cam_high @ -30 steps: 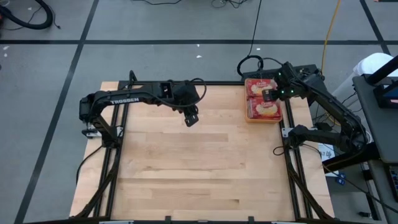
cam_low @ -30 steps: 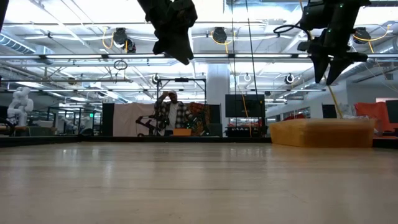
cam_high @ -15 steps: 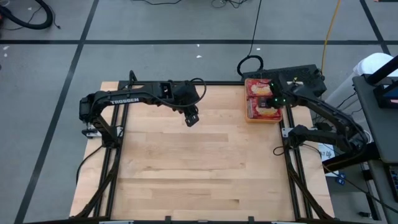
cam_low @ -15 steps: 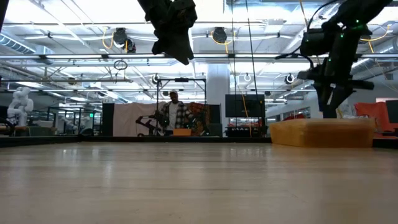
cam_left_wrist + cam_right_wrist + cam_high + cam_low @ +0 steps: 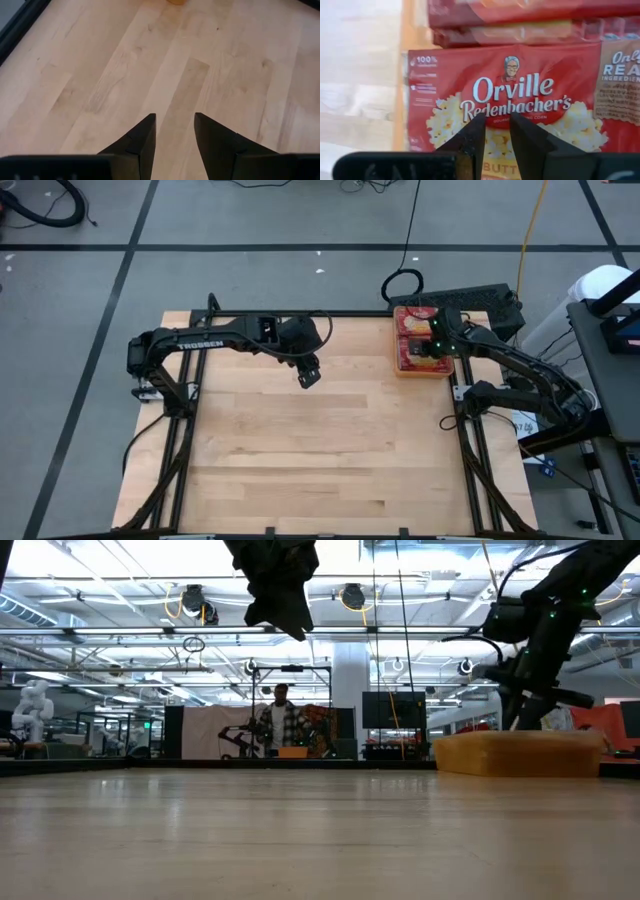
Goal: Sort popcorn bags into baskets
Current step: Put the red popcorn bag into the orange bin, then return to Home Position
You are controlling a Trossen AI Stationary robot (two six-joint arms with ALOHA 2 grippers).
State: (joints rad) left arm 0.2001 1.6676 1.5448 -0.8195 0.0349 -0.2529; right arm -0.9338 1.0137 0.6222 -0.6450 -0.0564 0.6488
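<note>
The orange basket (image 5: 398,370) stands at the table's far right corner and shows as a translucent bin (image 5: 520,753) in the low view. Red popcorn bags (image 5: 420,352) lie stacked flat inside it; the top bag (image 5: 520,100) faces up, with more bags (image 5: 510,20) behind it. My right gripper (image 5: 432,345) (image 5: 522,725) (image 5: 497,125) reaches down into the basket over the top bag, its fingers close together. My left gripper (image 5: 308,375) (image 5: 295,632) (image 5: 175,125) hangs partly open, high over bare table near the far middle. My right gripper points down from above at the printed face of the top bag (image 5: 495,107), which lies flat in the basket. The fingers and the basket wall hide the tips, so I cannot tell whether they touch it.
The wooden tabletop (image 5: 320,450) shows no loose bags. Black frame rails run along the left edge (image 5: 175,440) and right edge (image 5: 475,470). A black cable loop (image 5: 402,283) lies just behind the basket. A person (image 5: 280,720) stands far off in the room.
My right gripper has come down from well above the basket until its fingers dip inside it, over the top bag, shifting slightly toward the table's near edge. The bags and basket have stayed put.
</note>
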